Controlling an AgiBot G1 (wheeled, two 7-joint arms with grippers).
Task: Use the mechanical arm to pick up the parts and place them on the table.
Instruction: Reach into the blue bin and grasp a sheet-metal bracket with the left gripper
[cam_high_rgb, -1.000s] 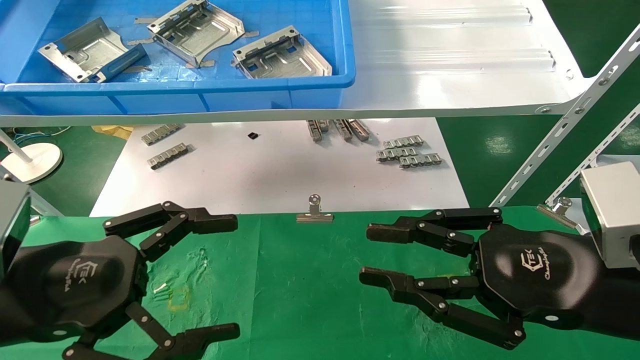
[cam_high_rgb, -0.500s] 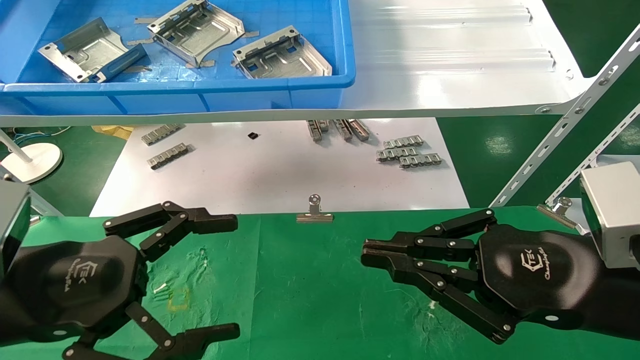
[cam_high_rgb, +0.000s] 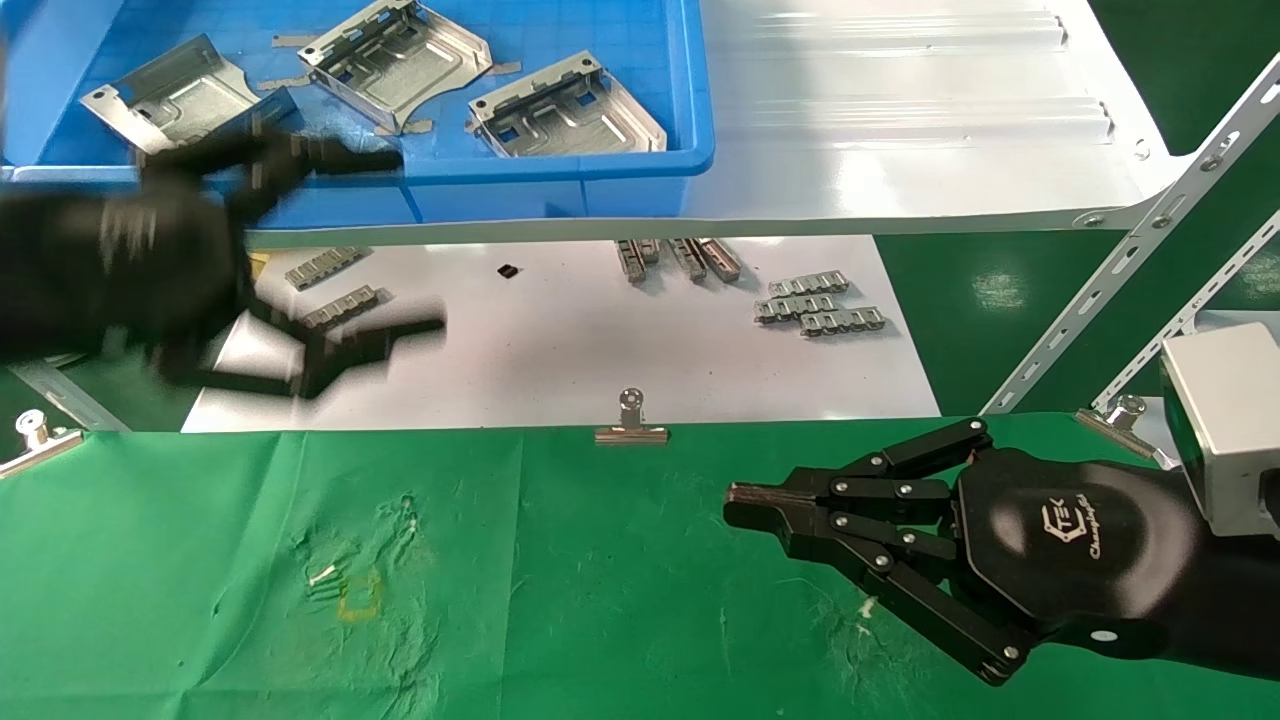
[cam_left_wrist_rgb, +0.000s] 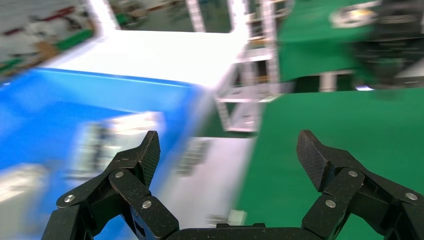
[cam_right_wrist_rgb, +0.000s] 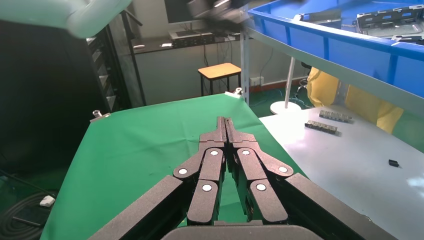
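Three silvery stamped parts lie in a blue bin on the white shelf: one at the left, one in the middle, one at the right. My left gripper is open and empty, raised and blurred in front of the bin's near wall, below the left part. In the left wrist view it spans the bin's edge, with blurred parts ahead. My right gripper is shut and empty, high over the green table; its closed tips show in the right wrist view.
The glossy white shelf overhangs a white sheet carrying grey toothed strips. Binder clips hold the cloth's far edge. A perforated white frame bar slants at the right.
My left arm has moved fast forward and a little up toward the blue bin, still open. My right gripper went from open to shut a second ago and has since stayed put.
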